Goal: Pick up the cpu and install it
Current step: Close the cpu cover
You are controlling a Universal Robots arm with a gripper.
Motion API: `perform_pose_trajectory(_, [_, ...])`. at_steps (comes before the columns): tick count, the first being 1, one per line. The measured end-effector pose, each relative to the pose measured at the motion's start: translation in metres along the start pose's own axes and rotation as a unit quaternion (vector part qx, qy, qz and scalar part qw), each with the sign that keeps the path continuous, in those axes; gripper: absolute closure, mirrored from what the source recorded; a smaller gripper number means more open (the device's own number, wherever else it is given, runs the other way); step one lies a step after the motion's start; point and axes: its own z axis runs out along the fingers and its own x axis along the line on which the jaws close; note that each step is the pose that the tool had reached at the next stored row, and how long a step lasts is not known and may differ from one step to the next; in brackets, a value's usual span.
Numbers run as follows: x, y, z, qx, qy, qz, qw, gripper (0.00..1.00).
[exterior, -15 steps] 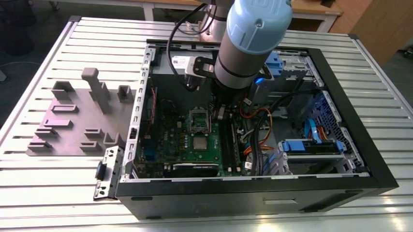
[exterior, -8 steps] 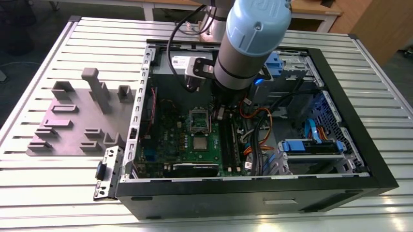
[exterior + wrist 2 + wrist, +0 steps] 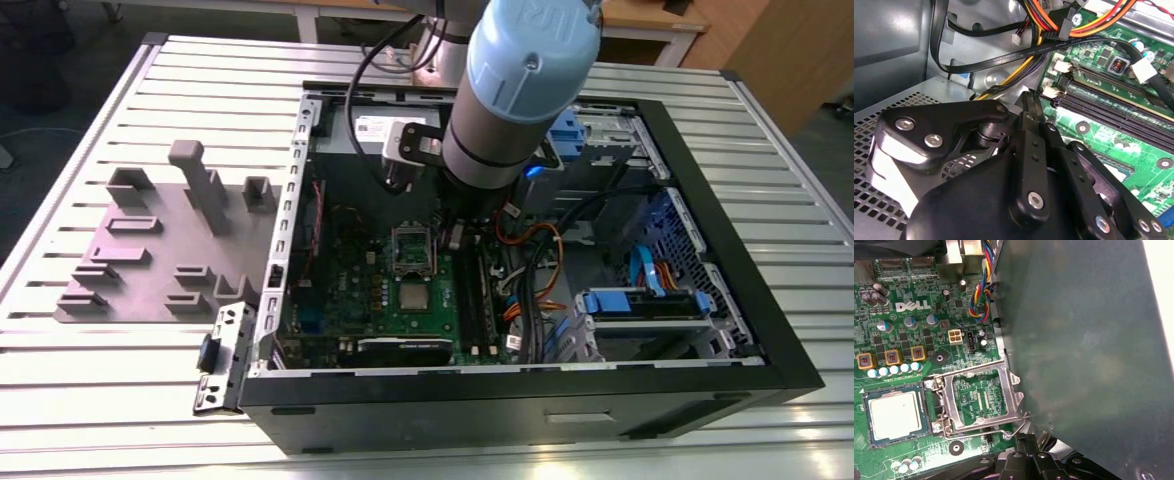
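Note:
The cpu (image 3: 894, 415), a small silvery square chip, lies flat in the socket of the green board (image 3: 909, 335) inside the open computer case. In the exterior view the cpu (image 3: 416, 297) sits just in front of the raised metal socket frame (image 3: 411, 250). That socket frame (image 3: 981, 397) stands open beside the chip, with its wire lever along one edge. My gripper (image 3: 1028, 100) is shut with nothing between its fingers. The gripper (image 3: 1026, 441) hovers just off the frame's lever side, apart from the cpu.
The black computer case (image 3: 534, 395) surrounds the board. A dark side wall (image 3: 1079, 350) rises close beside the socket. Orange and black cables (image 3: 1004, 60) and memory slots (image 3: 1114, 107) lie near the gripper. A grey fixture plate (image 3: 160, 250) rests on the table at the exterior view's left.

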Motion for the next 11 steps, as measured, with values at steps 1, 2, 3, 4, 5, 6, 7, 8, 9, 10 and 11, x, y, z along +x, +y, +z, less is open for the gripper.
perform_pose_trajectory(1, [0.0000,0.0000,0.0000,0.0000,0.0000,0.000,1.00000,0.89])
perform_pose_trajectory(2, [0.0000,0.0000,0.0001,0.0000,-0.0001,0.000,1.00000,0.89])
perform_pose_trajectory(3, [0.0000,0.0002,0.0002,0.0000,-0.0002,0.000,1.00000,0.89])
perform_pose_trajectory(4, [0.0001,0.0004,0.0002,0.0000,-0.0002,0.000,1.00000,0.89])
perform_pose_trajectory(5, [0.0001,0.0007,0.0003,0.0000,-0.0002,0.000,1.00000,0.89])
perform_pose_trajectory(6, [0.0002,0.0011,0.0003,0.0000,-0.0003,0.000,1.00000,0.89])
perform_pose_trajectory(7, [0.0003,0.0015,0.0003,0.0001,-0.0002,0.000,1.00000,0.89])
perform_pose_trajectory(8, [0.0004,0.0018,0.0003,0.0002,-0.0002,0.000,1.00000,0.89])
perform_pose_trajectory(9, [0.0004,0.0018,0.0002,0.0005,-0.0004,0.002,1.00000,0.89])
perform_pose_trajectory(10, [0.0004,0.0018,0.0003,0.0012,-0.0007,0.005,0.99999,0.89])
perform_pose_trajectory(11, [0.0004,0.0018,0.0003,0.0019,-0.0009,0.007,0.99997,0.89])
